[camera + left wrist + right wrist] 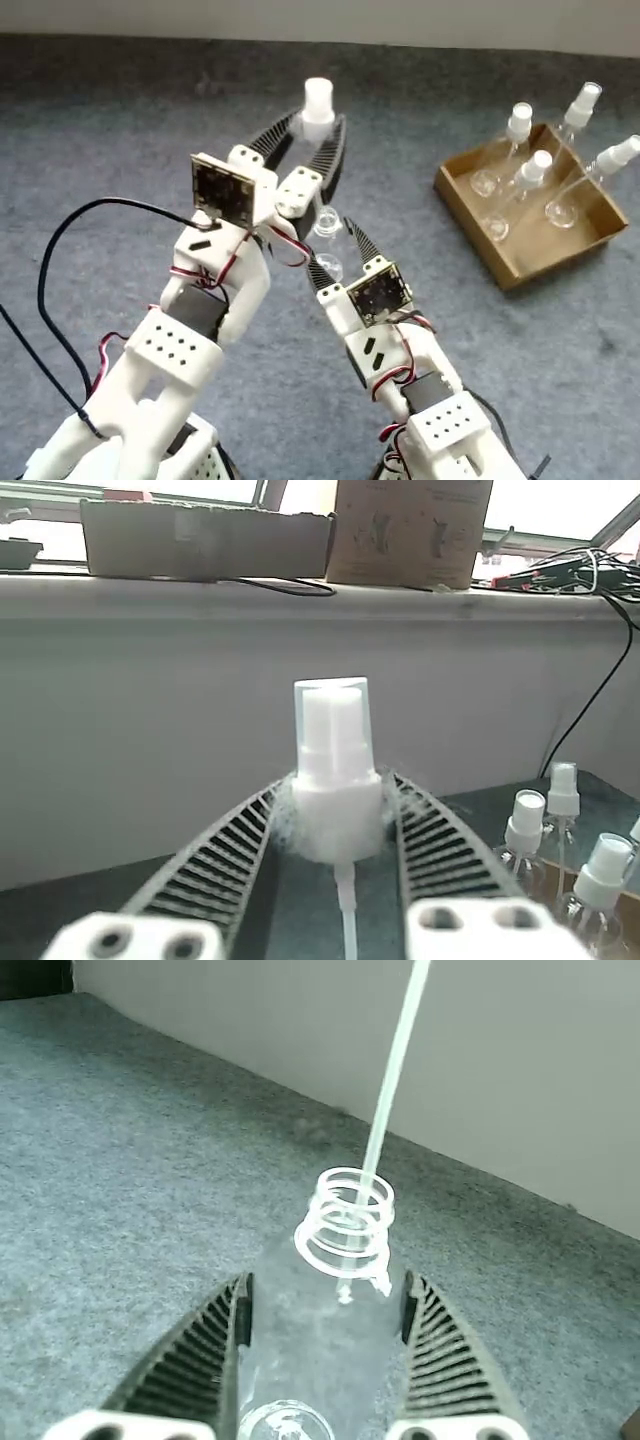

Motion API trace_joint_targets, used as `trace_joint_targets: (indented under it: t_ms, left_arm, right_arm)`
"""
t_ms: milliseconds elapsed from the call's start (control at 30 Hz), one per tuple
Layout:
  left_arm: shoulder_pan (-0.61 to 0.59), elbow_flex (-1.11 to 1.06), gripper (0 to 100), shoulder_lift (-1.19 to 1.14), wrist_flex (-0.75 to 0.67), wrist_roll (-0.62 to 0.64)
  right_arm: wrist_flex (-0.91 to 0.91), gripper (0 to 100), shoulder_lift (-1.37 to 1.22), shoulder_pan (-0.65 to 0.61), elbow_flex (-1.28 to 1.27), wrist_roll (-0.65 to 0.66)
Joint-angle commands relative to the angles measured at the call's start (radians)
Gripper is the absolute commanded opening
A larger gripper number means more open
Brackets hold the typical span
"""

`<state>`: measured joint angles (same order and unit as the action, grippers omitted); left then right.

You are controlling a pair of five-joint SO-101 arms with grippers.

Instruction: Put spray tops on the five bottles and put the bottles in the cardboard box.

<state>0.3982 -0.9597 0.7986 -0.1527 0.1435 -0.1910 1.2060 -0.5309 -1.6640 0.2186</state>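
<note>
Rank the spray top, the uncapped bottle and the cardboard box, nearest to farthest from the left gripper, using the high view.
1. Spray top, gripped in the left gripper itself.
2. Uncapped bottle, just behind, toward the arms' bases.
3. Cardboard box, well off to the side.

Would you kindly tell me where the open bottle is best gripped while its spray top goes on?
Grip the bottle around its smooth body, from the sides, below the threaded neck, as the right gripper does. The neck must stay free: the spray top and its tube enter at its open end.
</note>
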Motion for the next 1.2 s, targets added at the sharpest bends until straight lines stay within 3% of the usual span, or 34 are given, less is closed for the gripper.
trace_joint_targets:
  t_ms: [0, 367, 633, 833, 1167]
  left_arm:
    - [0.073, 0.004, 4, -0.001, 0.068, 0.006]
    - [0.076, -0.033, 4, 0.045, 0.226, 0.008]
    - [0.101, -0.209, 4, 0.269, 0.232, 0.008]
    - [0.102, -0.248, 4, 0.269, 0.230, 0.008]
    - [0.094, -0.294, 4, 0.206, 0.227, 0.006]
  right_arm:
    - [-0.016, 4.4, 0.024, -0.004, -0.131, 0.006]
    - [-0.015, 4.4, 0.024, 0.001, -0.128, -0.120]
    - [0.048, 4.4, 0.024, -0.001, -0.125, -0.121]
    - [0.156, 4.3, 0.024, -0.002, -0.058, -0.121]
    - [0.156, 4.2, 0.024, -0.001, -0.058, -0.121]
